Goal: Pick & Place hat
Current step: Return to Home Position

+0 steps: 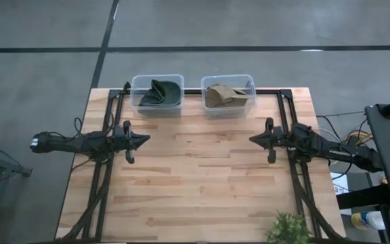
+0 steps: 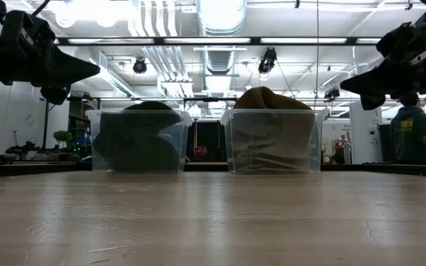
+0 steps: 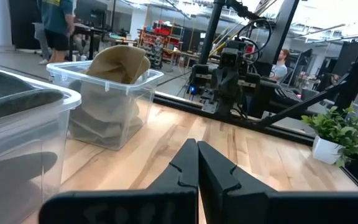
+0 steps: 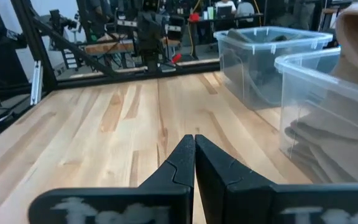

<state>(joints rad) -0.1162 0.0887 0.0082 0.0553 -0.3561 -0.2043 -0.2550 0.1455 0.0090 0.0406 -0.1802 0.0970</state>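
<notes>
A dark green hat (image 1: 158, 93) lies in the left clear bin (image 1: 157, 82) at the table's far edge, and a tan hat (image 1: 223, 95) lies in the right clear bin (image 1: 228, 80) beside it. In the low view the dark hat (image 2: 139, 140) and the tan hat (image 2: 270, 129) fill their bins, the tan one rising above the rim. My left gripper (image 1: 146, 139) hovers shut over the table's left side, pointing right. My right gripper (image 1: 252, 139) hovers shut over the right side, pointing left. The wrist views show each pair of fingers closed, left (image 3: 197, 163) and right (image 4: 194, 155).
A small potted plant (image 1: 289, 228) stands at the table's near right corner. Black frame rails (image 1: 294, 169) run along both sides of the wooden top. Bare wood lies between the two grippers. People show in the room beyond the table.
</notes>
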